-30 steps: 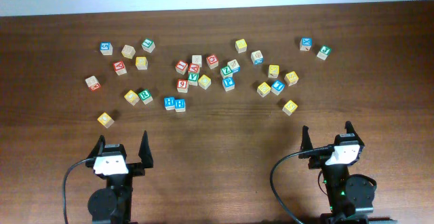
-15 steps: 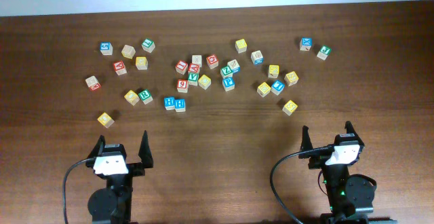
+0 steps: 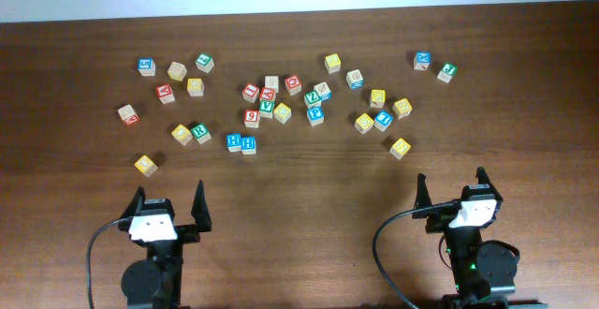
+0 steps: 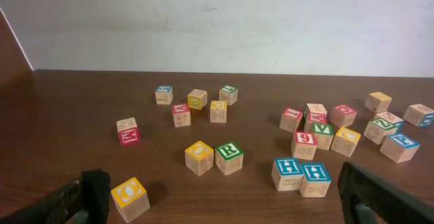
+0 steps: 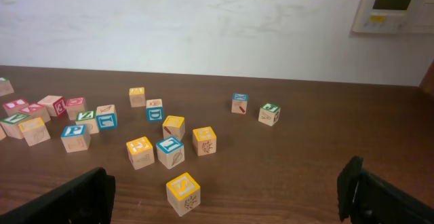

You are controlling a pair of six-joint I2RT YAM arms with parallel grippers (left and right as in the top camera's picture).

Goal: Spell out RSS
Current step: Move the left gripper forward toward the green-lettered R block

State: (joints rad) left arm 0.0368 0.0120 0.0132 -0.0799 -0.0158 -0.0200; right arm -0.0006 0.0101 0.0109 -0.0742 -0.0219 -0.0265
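Wooden letter blocks lie scattered across the far half of the brown table. A green R block [image 3: 201, 132] [image 4: 229, 157] sits left of centre beside a yellow block [image 3: 182, 133]. A yellow S block [image 3: 400, 147] [image 5: 183, 193] is the nearest block to my right gripper. My left gripper [image 3: 169, 207] [image 4: 220, 203] is open and empty at the near left, in front of a yellow O block [image 3: 145, 165] [image 4: 131, 198]. My right gripper [image 3: 451, 189] [image 5: 227, 197] is open and empty at the near right. No second S is legible.
Two blue H blocks [image 3: 241, 142] [image 4: 301, 176] sit side by side near the centre. A cluster with a red 9 block [image 3: 252, 117] lies behind them. A blue block [image 3: 422, 60] and a green block [image 3: 446, 71] lie far right. A white wall bounds the table's far edge.
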